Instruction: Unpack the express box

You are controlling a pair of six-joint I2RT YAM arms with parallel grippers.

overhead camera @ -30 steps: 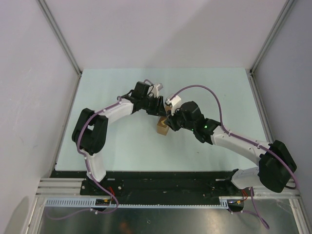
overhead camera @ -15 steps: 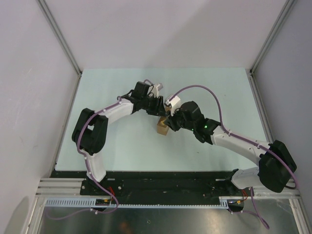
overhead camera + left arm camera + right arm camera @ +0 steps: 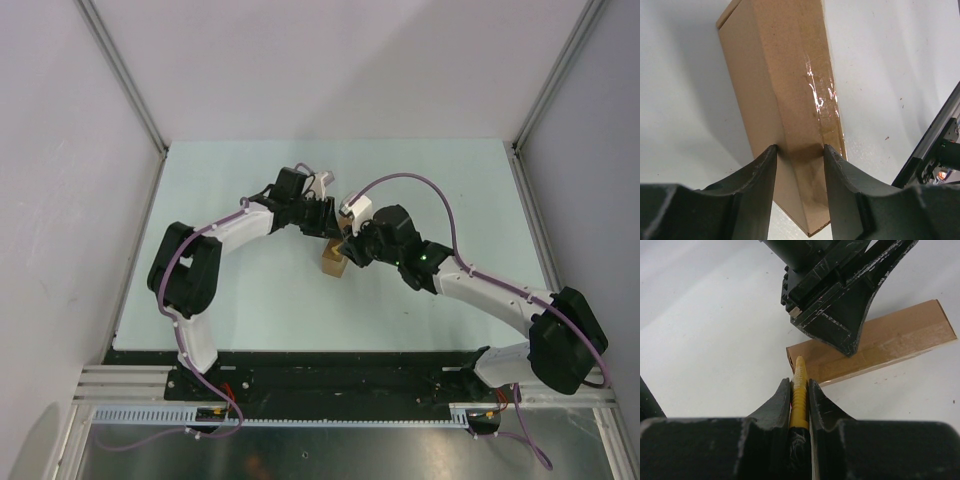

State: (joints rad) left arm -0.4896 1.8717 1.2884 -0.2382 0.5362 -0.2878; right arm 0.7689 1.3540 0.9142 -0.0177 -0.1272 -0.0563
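Since a second ago, our right gripper [image 3: 799,382] has stayed still beside the express box [image 3: 785,75]; our left gripper [image 3: 799,149] has not budged. It pinches the box across its thin side, steadying it on the table [image 3: 250,300] between our two arms. Our right gripper is closed on the yellow utility knife [image 3: 800,371], tip just beside the box's end. The tape [image 3: 822,95] looks uncut and the flaps shut, so we judge the opening barely begun, contents hidden.

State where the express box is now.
Centrally in the top view, the express box is clamped by the left gripper, with the right gripper and its knife beside it.
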